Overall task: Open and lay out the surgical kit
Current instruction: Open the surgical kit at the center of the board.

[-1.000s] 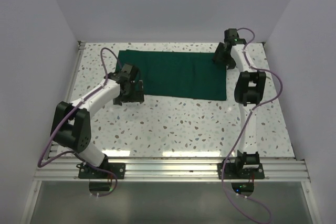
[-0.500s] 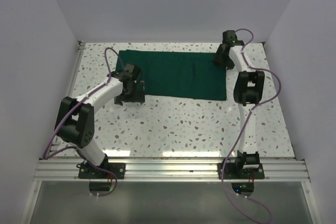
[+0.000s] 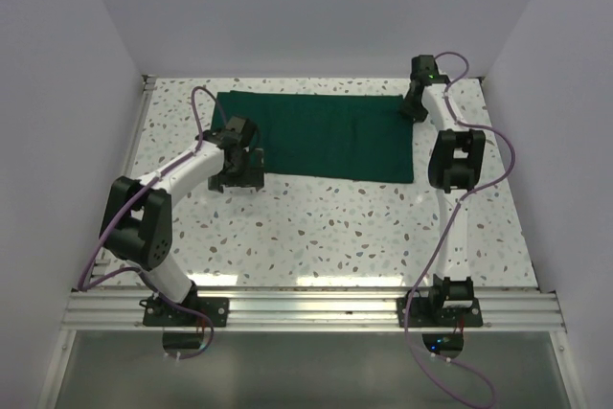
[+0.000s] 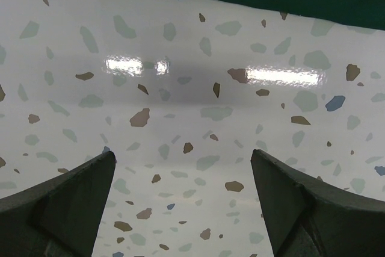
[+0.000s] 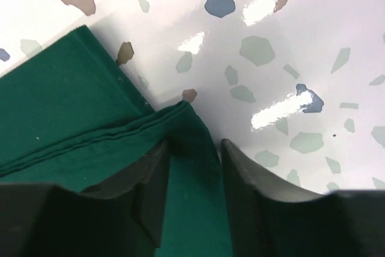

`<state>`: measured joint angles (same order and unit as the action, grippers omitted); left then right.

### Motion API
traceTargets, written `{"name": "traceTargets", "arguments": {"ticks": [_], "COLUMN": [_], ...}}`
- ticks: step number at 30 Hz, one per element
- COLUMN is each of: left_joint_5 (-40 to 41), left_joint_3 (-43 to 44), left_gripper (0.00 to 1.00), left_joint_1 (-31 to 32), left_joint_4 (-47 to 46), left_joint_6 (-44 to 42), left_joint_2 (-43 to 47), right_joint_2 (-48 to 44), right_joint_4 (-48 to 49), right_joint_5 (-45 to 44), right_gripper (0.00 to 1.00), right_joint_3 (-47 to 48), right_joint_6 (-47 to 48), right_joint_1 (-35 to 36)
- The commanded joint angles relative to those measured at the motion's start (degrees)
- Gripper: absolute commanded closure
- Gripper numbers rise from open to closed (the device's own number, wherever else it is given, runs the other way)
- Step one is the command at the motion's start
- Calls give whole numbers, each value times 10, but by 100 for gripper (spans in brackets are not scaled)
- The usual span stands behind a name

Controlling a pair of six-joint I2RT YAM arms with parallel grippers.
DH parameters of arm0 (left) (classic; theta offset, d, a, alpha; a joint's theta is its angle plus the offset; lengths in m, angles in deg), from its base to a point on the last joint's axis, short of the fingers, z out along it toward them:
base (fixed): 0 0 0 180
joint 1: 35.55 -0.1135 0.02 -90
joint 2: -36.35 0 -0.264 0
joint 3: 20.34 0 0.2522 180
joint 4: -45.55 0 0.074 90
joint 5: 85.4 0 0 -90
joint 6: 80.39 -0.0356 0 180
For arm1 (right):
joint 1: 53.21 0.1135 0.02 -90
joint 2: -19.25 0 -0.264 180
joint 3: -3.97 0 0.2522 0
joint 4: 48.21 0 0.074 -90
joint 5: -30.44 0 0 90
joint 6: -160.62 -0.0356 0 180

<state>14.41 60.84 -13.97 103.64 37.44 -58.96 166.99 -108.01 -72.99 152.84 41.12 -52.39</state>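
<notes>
Green cloth (image 3: pixel 316 136) lies spread flat along the far side of the table (image 3: pixel 335 227), with faint creases. Right gripper (image 5: pixel 194 145) is narrowed around a raised fold at the cloth's far-right corner, fingers touching fabric; can't tell if it's actually clamped. Left gripper (image 4: pixel 183 161) gapes wide over tabletop beside the near-left edge.

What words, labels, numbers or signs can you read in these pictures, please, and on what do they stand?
None: no view shows any readable text.
The cloth is plain green, with no tag or print showing.
The table bears only coloured speckles.
The left arm and the right arm show no legible marking; any there would be too small to read.
</notes>
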Motion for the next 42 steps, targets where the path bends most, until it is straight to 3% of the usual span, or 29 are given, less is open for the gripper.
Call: {"name": "traceTargets", "arguments": {"ticks": [1,3,6,7,15,24,38,39,42], "left_joint_5": [9,10,11,12,8,0,9,11,21], "left_joint_3": [16,15,17,19,39,37,27,26,23], "left_gripper": [0,0,0,0,0,0,0,0,0], "left_joint_1": [1,2,2,2,2,4,20,21,21], "left_joint_4": [1,2,5,5,8,2,6,8,13], "left_joint_6": [-9,-10,-11,-12,-13,0,13,13,14], "left_joint_2": [3,4,2,0,-12,-3,39,42,57], "right_joint_2": [40,50,51,50,23,-71,-151,-151,-169], "right_joint_4": [23,20,26,27,17,-16,-58,-60,-50], "right_joint_5": [25,39,45,45,28,-3,24,34,50], "right_gripper": [60,66,88,100,100,100,92,100,100], "right_joint_3": [2,12,9,9,5,-6,-17,-22,-54], "right_joint_6": [-21,-28,-32,-31,-14,24,48,47,46], "right_joint_1": [-4,-5,-6,-5,-6,-5,-3,-3,3]}}
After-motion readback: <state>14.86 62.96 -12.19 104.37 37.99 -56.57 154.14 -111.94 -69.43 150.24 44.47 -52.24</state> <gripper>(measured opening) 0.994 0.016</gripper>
